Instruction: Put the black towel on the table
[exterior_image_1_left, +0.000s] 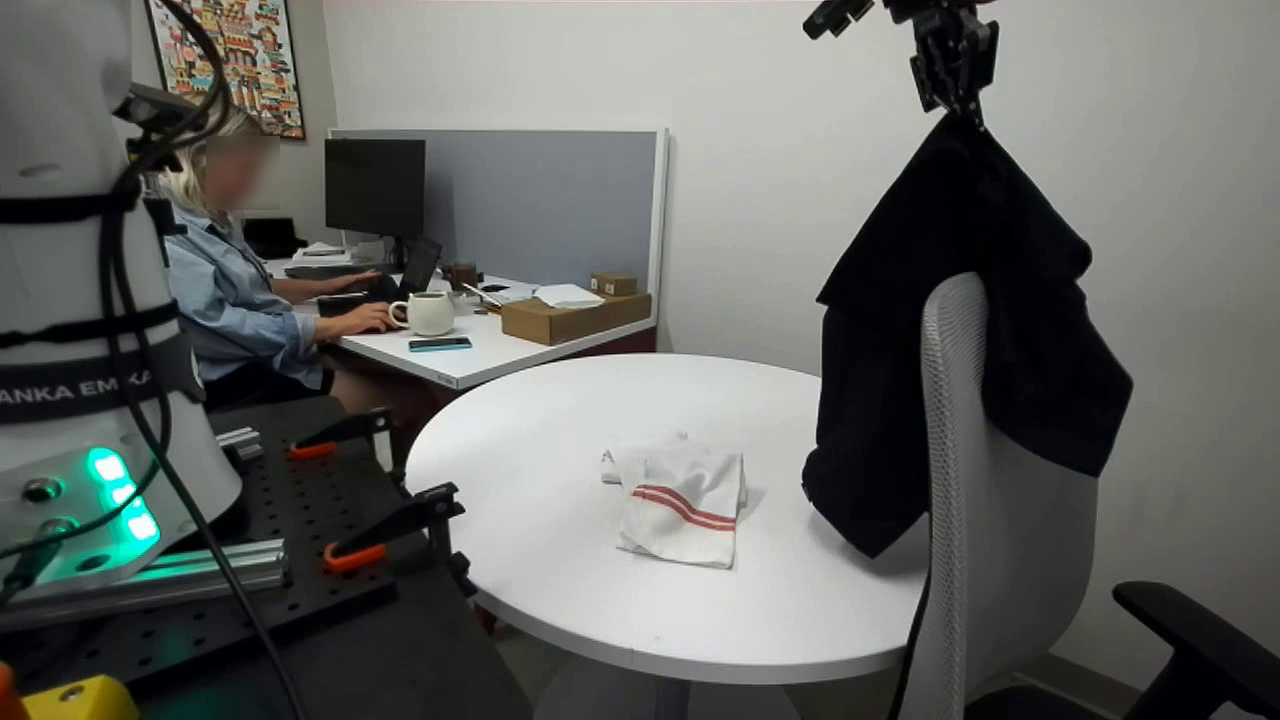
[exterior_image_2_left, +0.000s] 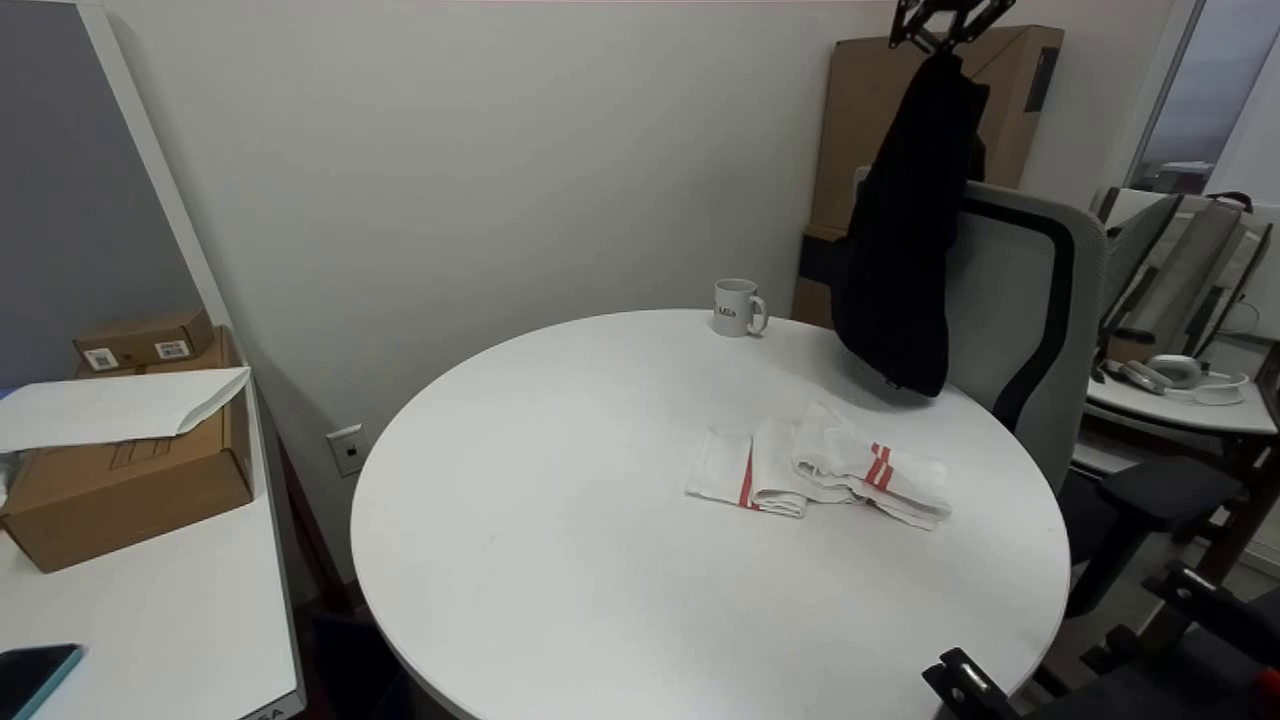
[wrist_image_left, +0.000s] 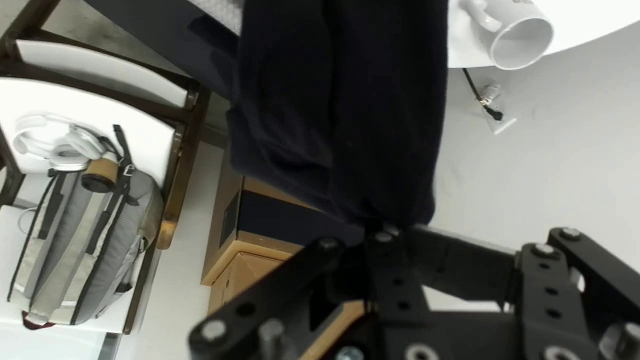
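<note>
Okay, black jointed end effector (exterior_image_1_left: 962, 110) is hanging above the light-gray mesh chair backrest (exterior_image_1_left: 1035, 540), pinched together and clamping the top of the large plain black floppy cloth towel (exterior_image_1_left: 888, 360); wrist view is confirming. Towel is hanging directly below, long axis running near vertical. Key relation: it's looking like a straddle, one flap dropping on the backrest side facing the large round glossy white table (exterior_image_1_left: 530, 460), another lying over the opposite face. My read: next move is calling for lift first, far flap clearing the backrest top, then travel toward the table; going sideways early is risking a snag. Lower corner on the table side is overlapping the table in both exterior views; not able to tell if it's touching, but the bulk isn't resting there yet. Loosely folded white cloth with red stripes (exterior_image_1_left: 680, 470) is lying on the table, apart from the backrest, possibly sitting in the drop zone.
</note>
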